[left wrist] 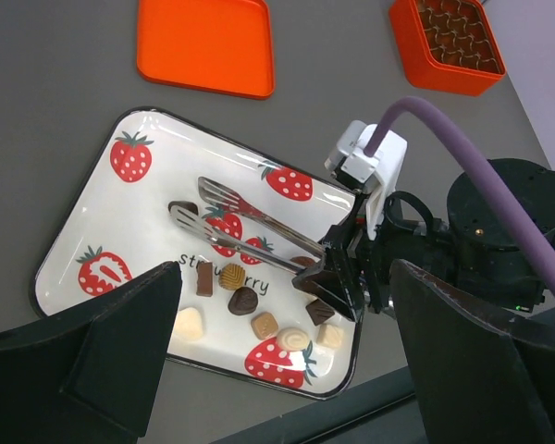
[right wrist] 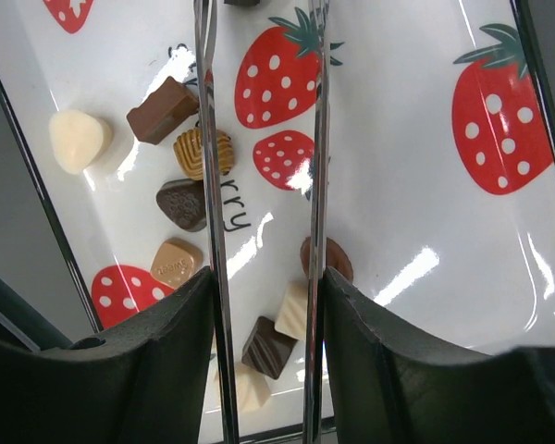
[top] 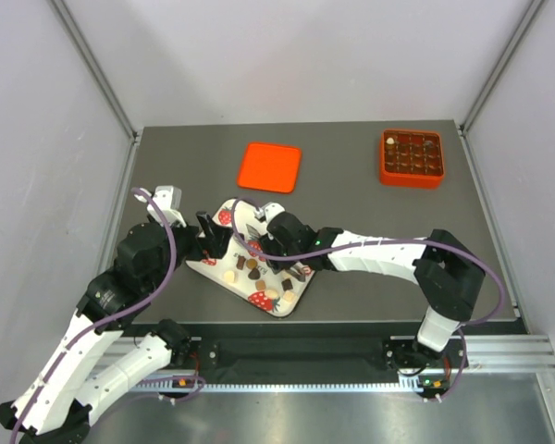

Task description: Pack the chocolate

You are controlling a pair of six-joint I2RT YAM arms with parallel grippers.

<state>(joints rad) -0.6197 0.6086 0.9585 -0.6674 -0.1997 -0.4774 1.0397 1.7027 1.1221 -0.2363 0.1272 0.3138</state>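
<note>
The chocolate (left wrist: 243,300) lies as several small dark, light-brown and cream pieces on a white strawberry-print tray (left wrist: 185,148), mostly along its near side. My right gripper (right wrist: 266,287) holds the handle end of metal tongs (right wrist: 208,139), which reach across the tray (top: 301,294). Their two arms stand apart, and one dark piece (left wrist: 183,208) lies at their tips. A round brown piece (right wrist: 333,259) and a cream square (right wrist: 293,310) lie under the arms. My left gripper (left wrist: 282,305) hangs open above the tray's left edge, holding nothing.
An orange box (top: 413,157) with a grid of compartments, some holding pieces, stands at the far right. A flat orange lid (top: 269,166) lies beyond the tray. The right arm's purple cable (left wrist: 462,139) arches over the tray's right side.
</note>
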